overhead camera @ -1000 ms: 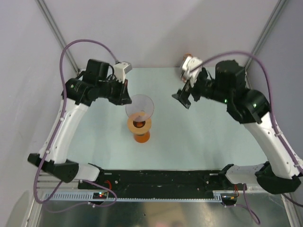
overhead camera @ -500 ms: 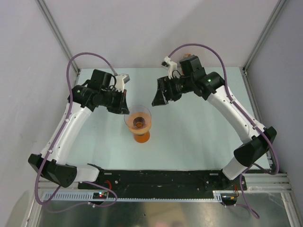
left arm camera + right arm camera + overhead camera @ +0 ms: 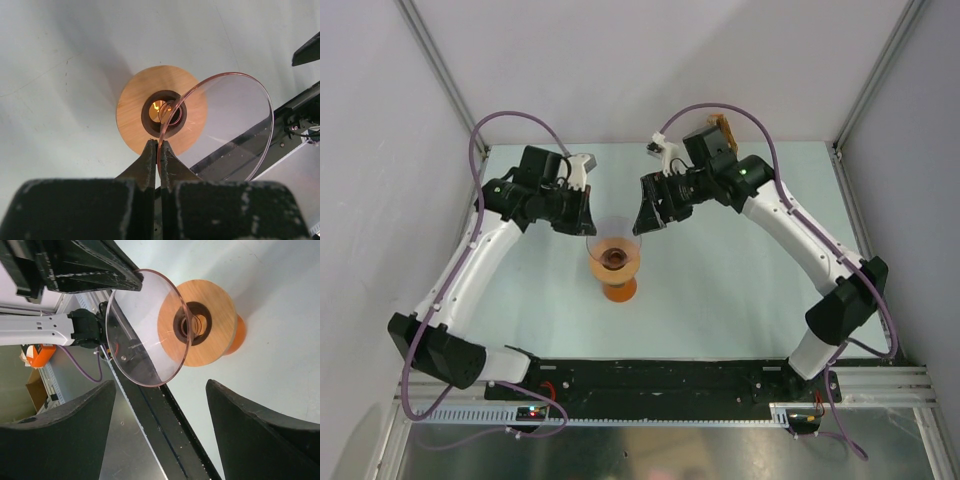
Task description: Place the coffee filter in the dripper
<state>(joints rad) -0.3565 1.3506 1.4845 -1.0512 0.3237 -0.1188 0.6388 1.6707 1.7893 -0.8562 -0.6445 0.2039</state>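
Brightness: bright, even white light in all three views; the table [image 3: 740, 290] reads pale around the dripper [image 3: 192, 117].
Shadows: a soft-edged grey smudge on the table just beyond the dripper.
Glare: thin glints along the dripper's rim and a warm glow in its centre hole.
Focus: the dripper is crisp; nearer the lens, the left gripper [image 3: 158, 150] and right gripper [image 3: 161, 390] look near-black and slightly soft.

Left pincer [image 3: 159, 148] clamped on coffee filter rim; right pincer [image 3: 159, 390] spread wide, empty.
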